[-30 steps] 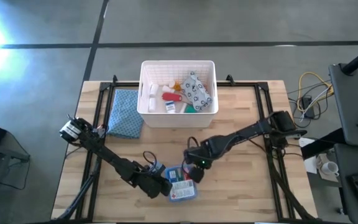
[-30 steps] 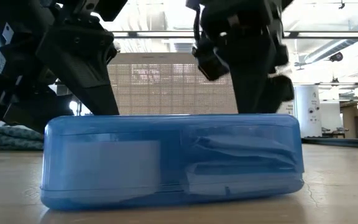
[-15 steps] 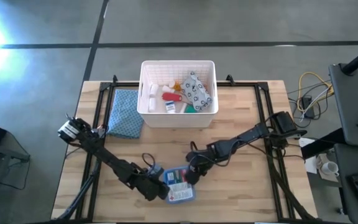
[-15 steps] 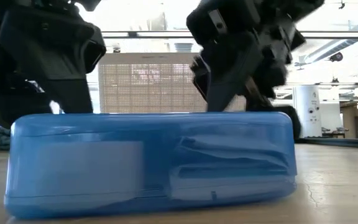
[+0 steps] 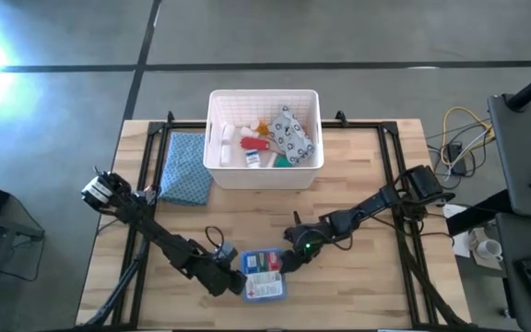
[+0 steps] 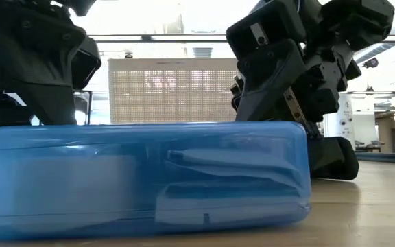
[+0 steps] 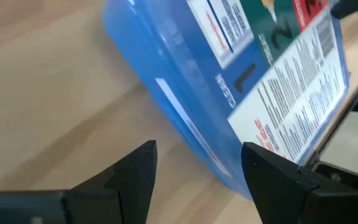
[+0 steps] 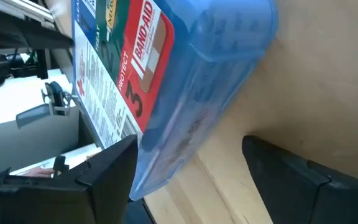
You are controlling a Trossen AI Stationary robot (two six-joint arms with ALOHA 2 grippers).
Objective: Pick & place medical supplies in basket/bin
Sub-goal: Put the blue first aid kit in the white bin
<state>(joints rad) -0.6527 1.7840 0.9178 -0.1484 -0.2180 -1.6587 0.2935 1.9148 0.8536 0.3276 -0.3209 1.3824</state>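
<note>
While both arms reach low toward the front edge of the tabletop [image 5: 358,304], a blue plastic bandage box [image 5: 264,274] lies flat between their grippers, a little left of the middle of that edge. Its printed label faces up, with red, green and white panels and the words "BAND-AID" readable in the right wrist view.

The left gripper [image 5: 231,274] sits at the box's left end. In the left wrist view its two dark fingers [image 7: 129,177] are spread apart, and the blue box [image 7: 229,93] lies just ahead of them, near but not between the tips; it is hard to tell whether they touch it. The right gripper [image 5: 289,261] sits at the box's right end, toward its far corner. Its fingers [image 8: 110,168] are likewise spread wide, with the box [image 8: 179,81] just ahead and nothing clamped.

From table height the box [image 6: 142,178] fills the foreground, resting on the wood, with the left gripper [image 6: 40,75] behind its left part and the right gripper [image 6: 286,89] behind its right end.

Well behind, at the middle of the far edge, stands the white slotted basket [image 5: 216,129]. It holds a white pill bottle [image 5: 227,135], a red tube [image 5: 254,142] and a grey-white spotted pouch [image 5: 291,133], among other small items. A blue checked cloth [image 5: 184,169] lies just beside the basket's left wall.
</note>
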